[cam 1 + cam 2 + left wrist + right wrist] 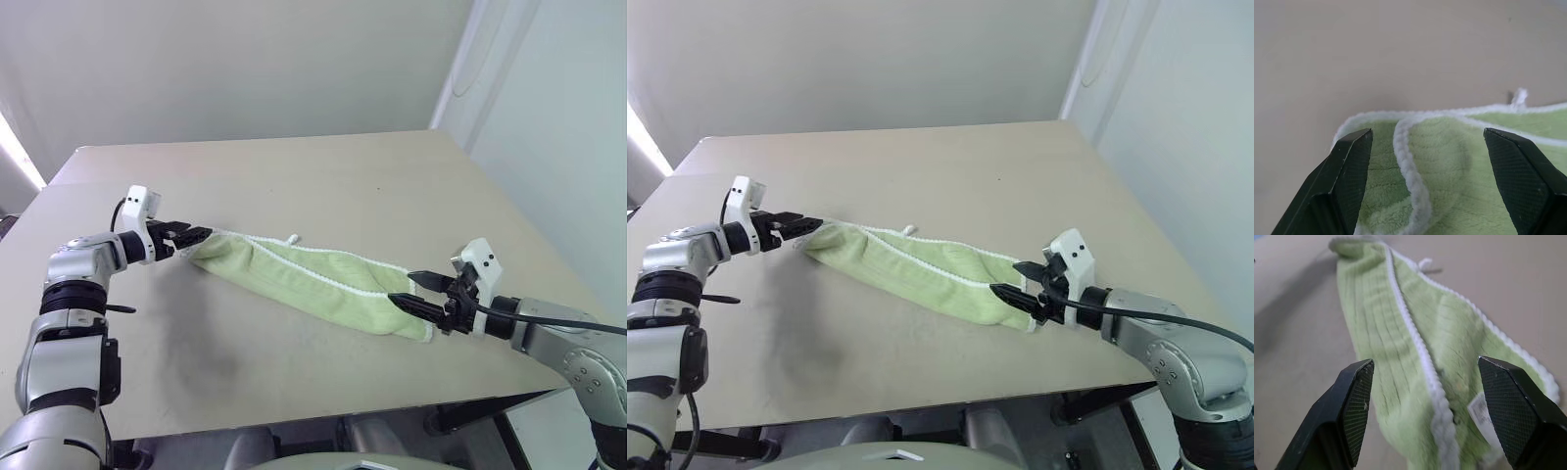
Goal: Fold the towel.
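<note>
So the towel is already doubled over lengthwise, by the look of it: two white stitched edges are seen running close together along its length, and it's laid out as a long narrow strip on the table, stretched from about 10 o'clock down toward 4 o'clock across the near half. The little white loop is poking out along the far edge. The left pincer is moving at the 10 o'clock end with its fingers spread apart, the rounded corner of the cloth sitting between them but not pinched. The right pincer is set at the 4 o'clock end, also spread wide, with the hem and a small white tag seen between its fingers, nothing clamped. One fold is probably done, then. What's likely left is bringing one short end over to the other to halve the strip, and neither end is gripped yet for that.
</note>
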Controlling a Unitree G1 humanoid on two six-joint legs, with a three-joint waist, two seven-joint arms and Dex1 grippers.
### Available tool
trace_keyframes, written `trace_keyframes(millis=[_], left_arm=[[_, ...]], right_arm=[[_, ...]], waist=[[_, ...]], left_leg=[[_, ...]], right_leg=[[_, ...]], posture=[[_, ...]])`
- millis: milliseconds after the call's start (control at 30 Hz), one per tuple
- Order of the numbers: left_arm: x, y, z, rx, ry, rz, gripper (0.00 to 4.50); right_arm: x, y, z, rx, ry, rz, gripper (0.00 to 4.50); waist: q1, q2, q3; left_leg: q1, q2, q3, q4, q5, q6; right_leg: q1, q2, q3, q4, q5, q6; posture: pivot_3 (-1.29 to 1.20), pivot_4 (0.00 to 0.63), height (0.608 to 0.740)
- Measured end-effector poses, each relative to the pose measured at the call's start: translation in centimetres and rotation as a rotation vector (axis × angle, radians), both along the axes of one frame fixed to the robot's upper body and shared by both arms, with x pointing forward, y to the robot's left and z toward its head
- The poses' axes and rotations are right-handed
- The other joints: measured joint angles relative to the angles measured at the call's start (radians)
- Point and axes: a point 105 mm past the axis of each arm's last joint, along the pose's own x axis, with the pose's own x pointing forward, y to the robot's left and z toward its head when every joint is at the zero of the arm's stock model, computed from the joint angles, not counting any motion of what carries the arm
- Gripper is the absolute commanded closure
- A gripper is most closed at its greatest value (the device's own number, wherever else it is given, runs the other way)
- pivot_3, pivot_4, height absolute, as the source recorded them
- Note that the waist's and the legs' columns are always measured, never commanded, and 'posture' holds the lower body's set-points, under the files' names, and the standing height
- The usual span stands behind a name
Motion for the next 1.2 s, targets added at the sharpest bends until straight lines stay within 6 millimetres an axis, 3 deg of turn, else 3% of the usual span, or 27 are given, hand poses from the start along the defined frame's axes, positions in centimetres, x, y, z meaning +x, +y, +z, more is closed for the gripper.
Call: trace_keyframes(millis=[400, 667, 900, 1200], left_arm=[[2.3, -3.1, -0.5, 0.072, 0.019, -0.008, 0.67], [2.7, -5.1, -3.3, 0.211, 0.103, 0.018, 0.67], [3.3, -6.5, -3.7, 0.268, 0.099, 0.018, 0.67], [3.2, -7.0, -3.1, 0.253, 0.057, -0.053, 3.74]], right_arm=[[-0.6, -0.6, -0.9, -0.031, 0.018, -0.063, 0.97], [-0.4, -0.9, -0.9, -0.041, 0.018, -0.105, 0.97], [-0.5, -1.6, -0.7, -0.055, 0.005, -0.154, 0.97], [-1.0, -1.6, -1.1, -0.062, 0.024, -0.167, 0.93]], waist=[[0.001, -0.001, 0.000], [0.001, -0.001, 0.000], [0.002, -0.001, 0.000], [0.000, -0.001, 0.000]], left_leg=[[-0.001, 0.000, 0.000, 0.000, 0.000, 0.000], [-0.001, 0.000, 0.000, 0.000, 0.000, 0.000], [-0.001, 0.000, 0.000, 0.000, 0.000, 0.000], [-0.001, 0.000, 0.000, 0.000, 0.000, 0.000]], right_leg=[[0.001, 0.000, 0.000, 0.000, 0.000, 0.000], [0.001, 0.000, 0.000, 0.000, 0.001, 0.002], [0.001, 0.000, 0.000, 0.000, 0.001, 0.002], [0.001, 0.000, 0.001, 0.000, 0.000, 0.001]], posture=[[0.00, 0.000, 0.712], [0.00, 0.000, 0.712], [0.00, 0.000, 0.712], [0.00, 0.000, 0.712]])
